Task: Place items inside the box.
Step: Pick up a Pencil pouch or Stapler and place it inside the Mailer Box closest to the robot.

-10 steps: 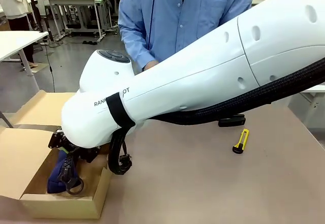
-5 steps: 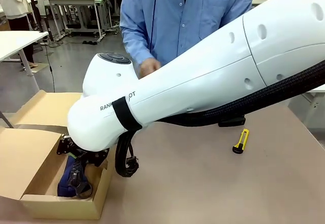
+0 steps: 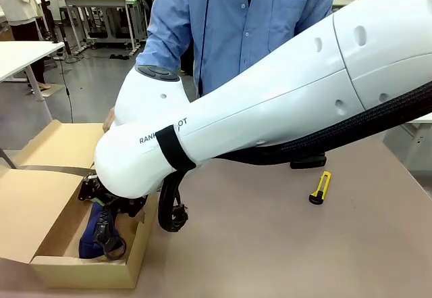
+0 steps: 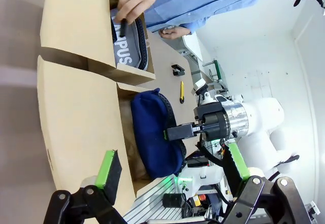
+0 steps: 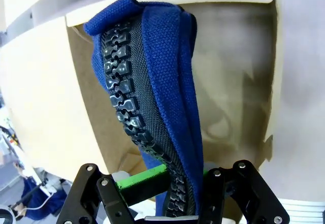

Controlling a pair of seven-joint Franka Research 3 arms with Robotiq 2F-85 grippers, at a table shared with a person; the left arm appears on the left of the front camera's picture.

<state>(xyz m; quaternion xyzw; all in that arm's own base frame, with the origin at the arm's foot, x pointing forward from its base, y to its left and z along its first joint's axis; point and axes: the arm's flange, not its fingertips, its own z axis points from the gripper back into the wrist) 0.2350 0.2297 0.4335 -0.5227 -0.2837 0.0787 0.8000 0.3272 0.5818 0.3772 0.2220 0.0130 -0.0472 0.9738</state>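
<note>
My right gripper [image 3: 101,225] reaches across into the open cardboard box [image 3: 84,271] at the front left. It is shut on a navy pencil case [image 3: 90,238], which stands on edge, zip up, with its lower end inside the box. Green pads [image 5: 142,178] sit against both sides of the navy pencil case [image 5: 157,92]. My left gripper [image 4: 172,164] hangs open above the box flap [image 4: 76,127]. The person's hand [image 4: 132,3] holds a grey CAMPUS pencil case [image 4: 127,49] at the box's far side. A yellow utility knife [image 3: 320,188] and a black stapler [image 3: 308,161] lie on the table at the right.
The right arm's white forearm [image 3: 270,102] spans the middle of the front view and hides much of the table. The person in a blue shirt [image 3: 236,21] stands at the far edge. Bare table [image 3: 270,251] lies in front of the knife.
The right arm has shifted slightly right with the navy case. The person's hand has moved left, down to the box's far flap.
</note>
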